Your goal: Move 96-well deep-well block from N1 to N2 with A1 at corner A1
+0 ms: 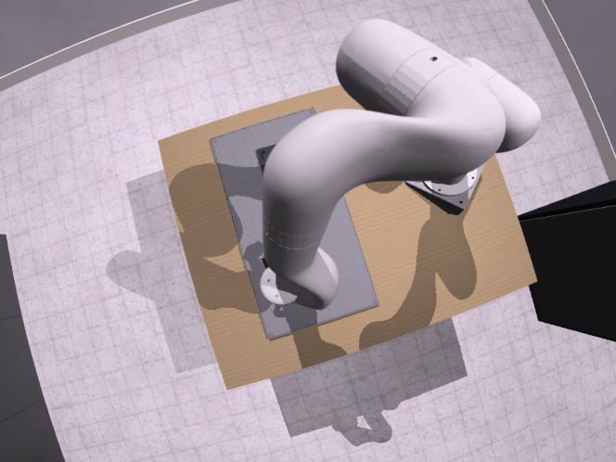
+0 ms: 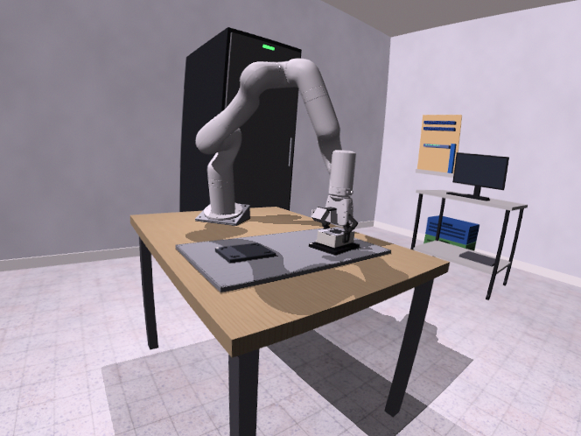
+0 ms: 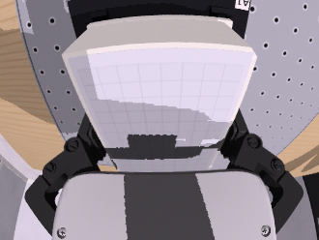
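My gripper is clamped wide across the 96-well deep-well block, one finger on each side, so the block stays level and upright for transfer. Beyond my fingertips the block sits on or just above a dark plate nest, whose A1 label lies at the far corner; whether it rests fully down I cannot tell. My forearm hangs vertically over it, elbow raised high, while the other nest waits well apart.
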`<state>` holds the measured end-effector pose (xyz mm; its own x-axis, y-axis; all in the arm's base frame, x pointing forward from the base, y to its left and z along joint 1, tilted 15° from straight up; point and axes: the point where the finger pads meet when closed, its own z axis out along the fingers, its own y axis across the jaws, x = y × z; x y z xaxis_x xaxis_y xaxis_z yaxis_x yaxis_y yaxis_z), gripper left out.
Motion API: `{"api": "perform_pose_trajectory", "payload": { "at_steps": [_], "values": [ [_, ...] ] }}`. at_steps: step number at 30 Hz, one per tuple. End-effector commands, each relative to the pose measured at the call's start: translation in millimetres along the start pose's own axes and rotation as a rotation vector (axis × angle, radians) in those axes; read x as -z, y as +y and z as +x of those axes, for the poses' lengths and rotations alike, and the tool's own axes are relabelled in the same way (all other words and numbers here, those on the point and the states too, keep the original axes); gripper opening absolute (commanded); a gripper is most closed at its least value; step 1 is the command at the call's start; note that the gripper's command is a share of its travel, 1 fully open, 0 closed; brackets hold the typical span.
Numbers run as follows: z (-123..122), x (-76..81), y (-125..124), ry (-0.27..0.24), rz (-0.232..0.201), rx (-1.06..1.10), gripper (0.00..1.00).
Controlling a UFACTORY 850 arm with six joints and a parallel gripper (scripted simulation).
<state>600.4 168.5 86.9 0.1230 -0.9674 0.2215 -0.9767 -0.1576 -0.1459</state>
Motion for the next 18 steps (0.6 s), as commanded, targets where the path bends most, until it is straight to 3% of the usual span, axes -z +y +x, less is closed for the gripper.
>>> {"api": "perform_pose_trajectory", "payload": {
  "at_steps": [1,18],
  "values": [
    [-0.2,0.2,-0.9,0.0,0.002,0.0,0.0],
    [-0.2,-2.3,-0.9,0.0,0.002,0.0,0.0]
  ]
}}
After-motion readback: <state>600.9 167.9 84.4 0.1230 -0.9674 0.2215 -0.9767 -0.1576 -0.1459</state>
